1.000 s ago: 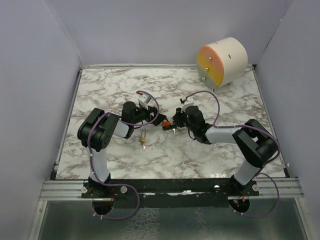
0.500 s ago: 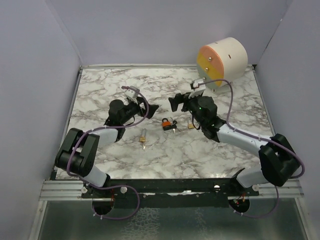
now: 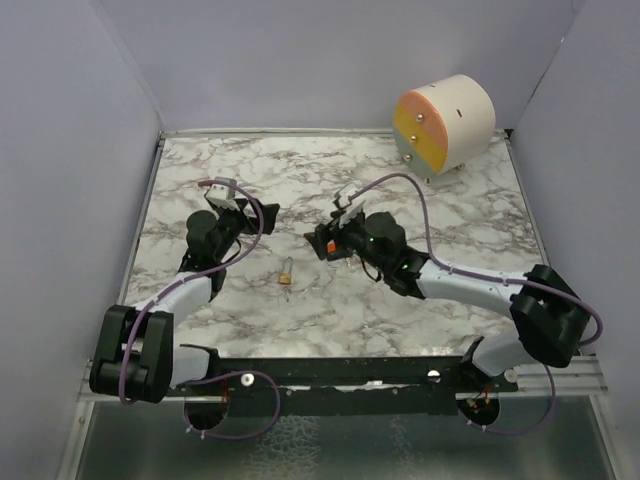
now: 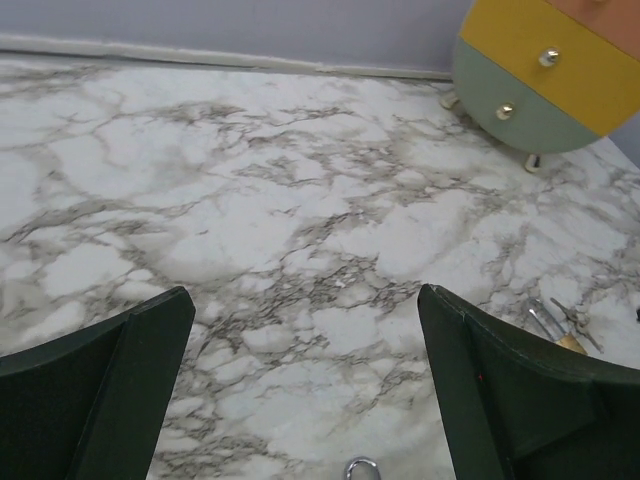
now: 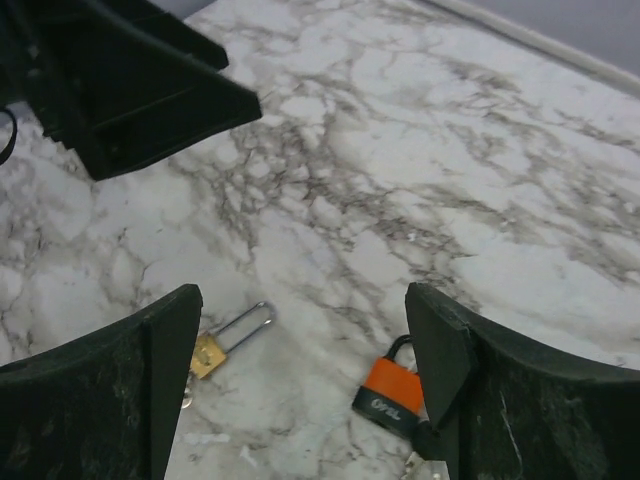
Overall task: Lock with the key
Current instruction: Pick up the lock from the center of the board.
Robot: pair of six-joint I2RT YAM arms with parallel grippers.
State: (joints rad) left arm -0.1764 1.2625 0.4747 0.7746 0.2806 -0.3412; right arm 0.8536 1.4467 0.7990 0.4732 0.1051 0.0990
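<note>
Over the last second the two arms have separated. They were closed in together on the orange padlock (image 5: 390,393) at mid-desk. The left arm has since swung out to the left, and the right pincer (image 5: 302,300) has let go, pulled back and come in over the lock again. The orange padlock now lies loose on the marble desk (image 3: 340,310), near the centre and under the right pincer. In the right wrist view it sits just inside the right-hand finger, which hides part of its shackle. Contact between lock and finger: cannot tell. A small piece of metal shows below the lock at the bottom edge of that view, too cropped to identify. The right pincer's fingers stand wide apart with nothing between them. To the left of the orange lock, and apart from it, a brass padlock (image 3: 286,272) lies flat on the desk. The left pincer (image 4: 305,295) hangs over the left-centre of the desk, spread fully wide and empty, well clear of both locks. In its own view a few thin metal pieces, possibly keys, show beside its right finger, partly hidden. A small metal loop sits at the bottom edge of that view. A round drawer unit (image 3: 445,122) with yellow, green and pink fronts stands at the far right corner.
</note>
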